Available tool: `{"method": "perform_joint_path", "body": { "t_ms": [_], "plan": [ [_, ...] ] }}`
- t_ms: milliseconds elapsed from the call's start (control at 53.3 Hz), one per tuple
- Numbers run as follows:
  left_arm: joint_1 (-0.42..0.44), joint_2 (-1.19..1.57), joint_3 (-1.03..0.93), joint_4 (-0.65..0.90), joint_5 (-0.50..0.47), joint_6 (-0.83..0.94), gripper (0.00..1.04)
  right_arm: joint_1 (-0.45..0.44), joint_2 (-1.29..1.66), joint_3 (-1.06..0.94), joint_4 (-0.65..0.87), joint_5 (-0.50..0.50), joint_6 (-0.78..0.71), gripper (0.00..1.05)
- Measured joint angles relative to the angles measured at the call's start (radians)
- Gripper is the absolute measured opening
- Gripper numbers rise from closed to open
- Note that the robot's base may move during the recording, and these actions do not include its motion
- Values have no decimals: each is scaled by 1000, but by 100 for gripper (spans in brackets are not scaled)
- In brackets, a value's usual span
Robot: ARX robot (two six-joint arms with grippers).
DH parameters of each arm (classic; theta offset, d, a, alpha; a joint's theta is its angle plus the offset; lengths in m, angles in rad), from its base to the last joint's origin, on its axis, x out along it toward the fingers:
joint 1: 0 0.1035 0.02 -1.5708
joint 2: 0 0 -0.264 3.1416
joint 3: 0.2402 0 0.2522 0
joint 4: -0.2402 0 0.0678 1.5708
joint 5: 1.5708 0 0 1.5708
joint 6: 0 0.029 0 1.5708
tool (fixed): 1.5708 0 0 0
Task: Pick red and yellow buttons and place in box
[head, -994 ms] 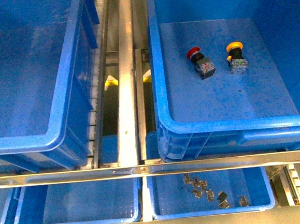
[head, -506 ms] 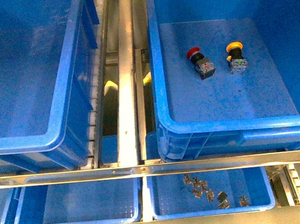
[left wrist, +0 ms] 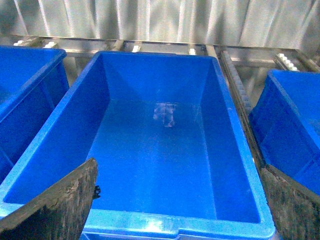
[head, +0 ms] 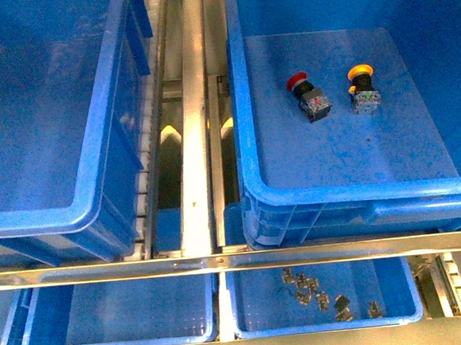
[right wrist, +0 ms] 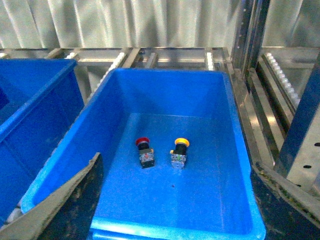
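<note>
The red button [head: 307, 94] and the yellow button [head: 362, 87] lie side by side, apart, on the floor of the right big blue box [head: 244, 151]. Both show in the right wrist view, the red button [right wrist: 144, 151] and the yellow button [right wrist: 179, 152], inside that box [right wrist: 75, 157]. My right gripper [right wrist: 175, 210] is open and empty, held back from the box's near rim. My left gripper [left wrist: 177, 210] is open and empty over the near rim of another big blue box [left wrist: 235, 150], whose floor has a small clear-grey item near the back. That box shows at the left in the front view [head: 100, 135]. Neither gripper shows in the front view.
A metal rail [head: 194, 119] runs between the two big boxes. A crossbar [head: 237, 260] spans the front. Below it are shallow blue trays, a bare one [head: 118, 313] and one [head: 400, 299] with several small grey parts [head: 316, 294]. More blue bins flank each box in the wrist views.
</note>
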Motion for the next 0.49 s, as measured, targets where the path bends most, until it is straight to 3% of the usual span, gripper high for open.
{"method": "perform_joint_path", "body": {
  "t_ms": [487],
  "plan": [
    [0,0,0,0,0,0,97,0,0,0,0,0,0,98]
  ]
}}
